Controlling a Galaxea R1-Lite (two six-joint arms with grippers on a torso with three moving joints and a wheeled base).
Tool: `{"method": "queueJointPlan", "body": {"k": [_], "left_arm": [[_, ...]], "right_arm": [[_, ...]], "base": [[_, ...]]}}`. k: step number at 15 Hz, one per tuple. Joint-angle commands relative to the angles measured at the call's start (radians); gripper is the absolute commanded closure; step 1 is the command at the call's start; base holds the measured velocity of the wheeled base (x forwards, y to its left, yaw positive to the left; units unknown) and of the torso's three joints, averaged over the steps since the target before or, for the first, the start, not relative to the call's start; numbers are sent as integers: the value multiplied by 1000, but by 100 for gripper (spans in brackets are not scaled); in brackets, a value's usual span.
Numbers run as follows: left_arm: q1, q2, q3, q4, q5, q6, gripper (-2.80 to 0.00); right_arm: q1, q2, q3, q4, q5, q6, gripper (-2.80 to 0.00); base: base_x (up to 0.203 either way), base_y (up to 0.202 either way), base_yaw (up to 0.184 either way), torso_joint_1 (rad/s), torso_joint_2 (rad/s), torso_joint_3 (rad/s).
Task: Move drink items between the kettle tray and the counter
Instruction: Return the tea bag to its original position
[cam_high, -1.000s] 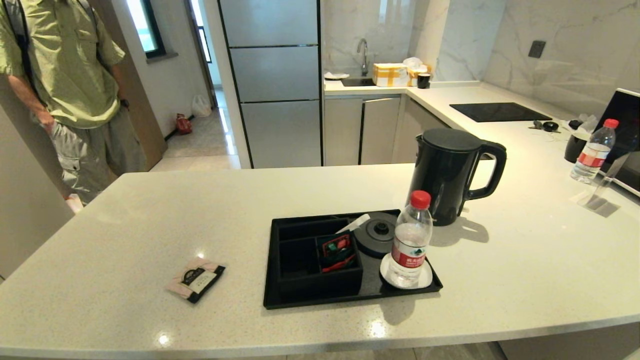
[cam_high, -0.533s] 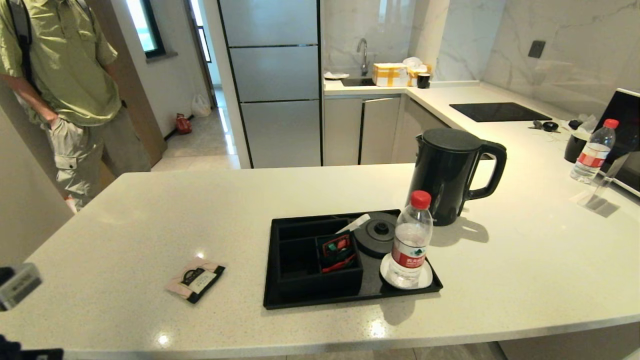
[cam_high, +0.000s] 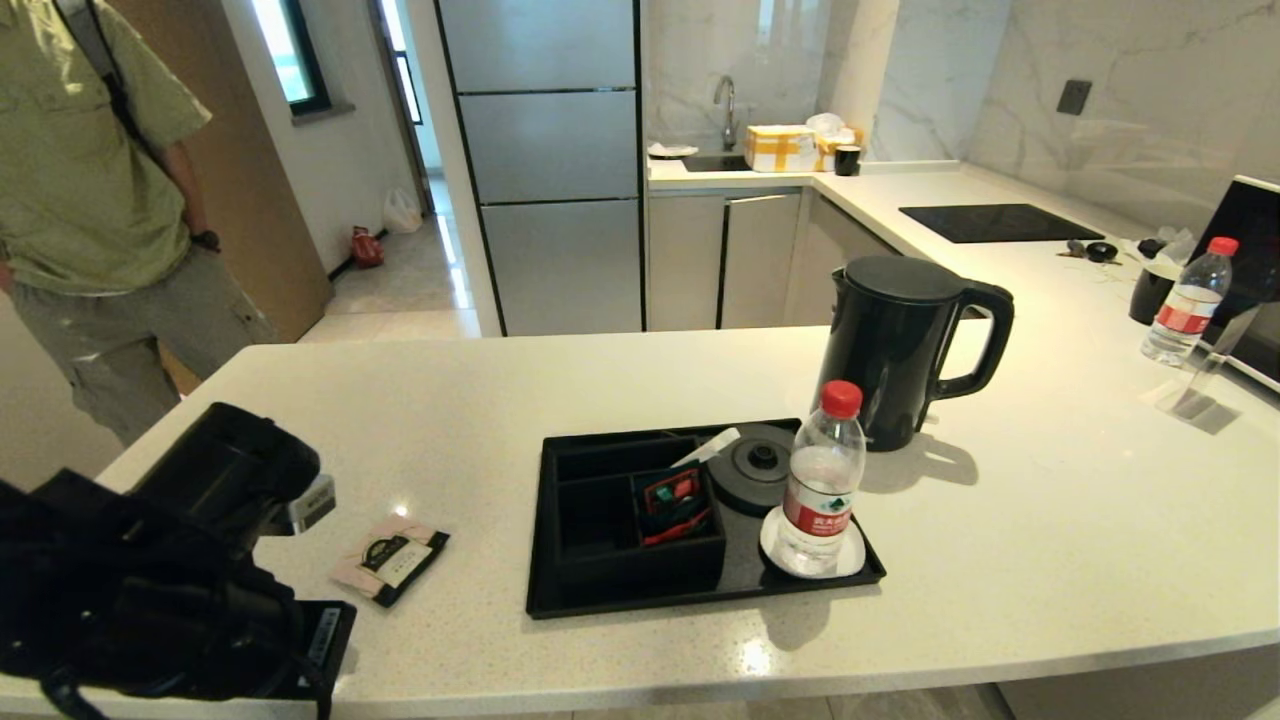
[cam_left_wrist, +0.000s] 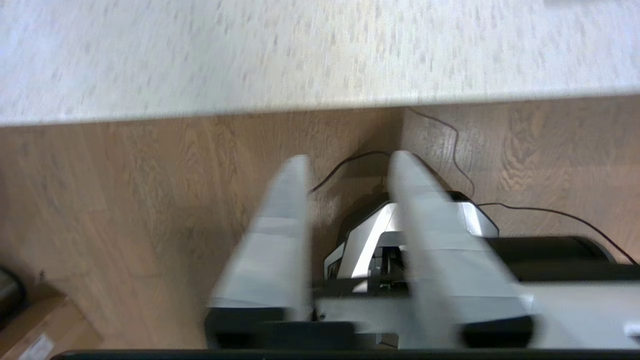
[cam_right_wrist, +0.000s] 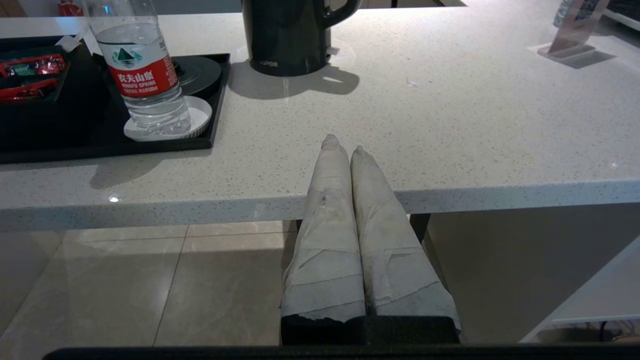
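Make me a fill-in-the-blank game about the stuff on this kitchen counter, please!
1. The water bottle on the tray has a ____ cap.
2. That bottle stands on a round white ____.
3. The black kettle stands on the ____, just behind the tray, not on its round base.
4. The pink-and-black sachet lies on the counter on the tray's ____ side in the head view.

Missing words: red; coaster; counter; left

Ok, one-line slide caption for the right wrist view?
Parked right gripper, fingers shut, at the counter edge; water bottle on the kettle tray, kettle beside it.
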Motion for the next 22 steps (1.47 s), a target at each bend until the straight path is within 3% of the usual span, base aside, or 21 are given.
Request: {"method": "queueJointPlan", "body": {"k": [1,4,7,14,18,22], "left_arm": [[-5,105,-34,-8,5,-5,-280],[-7,199,-64,-102,25,-8,-280],[0,284,-102,-185,159,-33,-280],[41,380,-160,-189,251,-89,-280],[56,473,-172,-195,250,-99,-280],[72,510,-215,-204,147,-103,-280]], "right_arm": [[0,0,2,0,0,-1,0],[0,0,2,0,0,-1,0],[0,0,2,0,0,-1,0],[0,0,2,0,0,-1,0],[0,0,2,0,0,-1,0],[0,0,2,0,0,-1,0]], "base": [[0,0,0,0,0,0],[0,0,0,0,0,0],[0,0,0,0,0,0],[0,0,0,0,0,0],[0,0,0,0,0,0],[0,0,0,0,0,0]]}}
